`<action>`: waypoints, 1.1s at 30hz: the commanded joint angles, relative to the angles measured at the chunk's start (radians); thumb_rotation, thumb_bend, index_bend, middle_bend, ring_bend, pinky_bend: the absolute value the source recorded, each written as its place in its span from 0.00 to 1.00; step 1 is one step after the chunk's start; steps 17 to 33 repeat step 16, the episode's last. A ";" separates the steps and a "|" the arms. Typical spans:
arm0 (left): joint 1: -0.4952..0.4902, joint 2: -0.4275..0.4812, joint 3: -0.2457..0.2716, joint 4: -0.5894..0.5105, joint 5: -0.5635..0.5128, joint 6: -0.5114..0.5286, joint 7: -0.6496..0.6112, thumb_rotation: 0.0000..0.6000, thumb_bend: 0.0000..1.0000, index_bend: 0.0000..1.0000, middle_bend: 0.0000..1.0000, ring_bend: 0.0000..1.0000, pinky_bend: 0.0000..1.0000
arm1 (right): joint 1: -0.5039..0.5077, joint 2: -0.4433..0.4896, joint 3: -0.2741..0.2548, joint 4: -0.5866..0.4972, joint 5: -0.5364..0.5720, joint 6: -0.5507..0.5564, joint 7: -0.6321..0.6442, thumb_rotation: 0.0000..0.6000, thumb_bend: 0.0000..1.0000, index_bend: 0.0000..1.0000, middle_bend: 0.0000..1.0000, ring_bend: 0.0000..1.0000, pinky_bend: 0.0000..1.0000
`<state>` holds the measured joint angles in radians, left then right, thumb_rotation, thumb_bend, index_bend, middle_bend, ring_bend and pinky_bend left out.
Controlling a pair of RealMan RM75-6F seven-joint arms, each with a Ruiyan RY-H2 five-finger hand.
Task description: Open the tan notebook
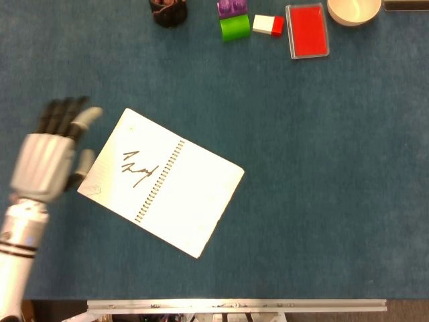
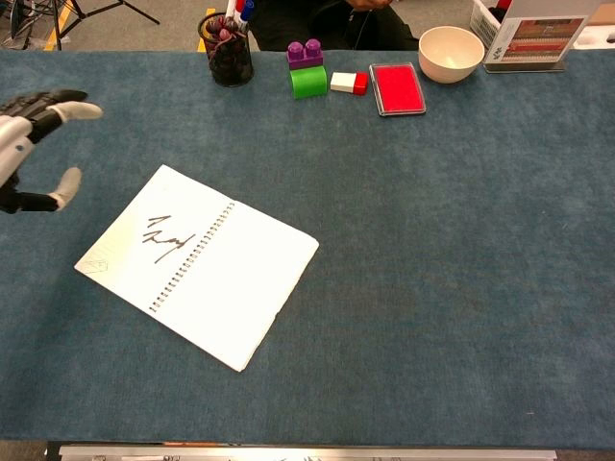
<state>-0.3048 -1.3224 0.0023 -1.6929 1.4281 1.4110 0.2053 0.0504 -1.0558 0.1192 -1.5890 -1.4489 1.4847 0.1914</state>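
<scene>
Blue worktop carries the tan notebook lying open, spiral exposed. Left hand hovers beside it, fingers spread, holding nothing. Task appears complete; only withdrawal remains.

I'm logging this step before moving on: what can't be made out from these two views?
- Right hand: in neither view.
- Left hand: chest view's left edge cuts off its back; the head view shows it whole.
- Notebook: tan cover hidden beneath its open white pages.
- Scribble: unreadable.
- Bowl: cropped by head view's top edge.
</scene>
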 commanded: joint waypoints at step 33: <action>0.166 0.056 -0.006 0.035 -0.037 0.139 -0.075 0.95 0.50 0.15 0.06 0.01 0.00 | 0.015 0.005 -0.002 -0.032 -0.003 -0.014 -0.022 1.00 0.53 0.38 0.37 0.28 0.37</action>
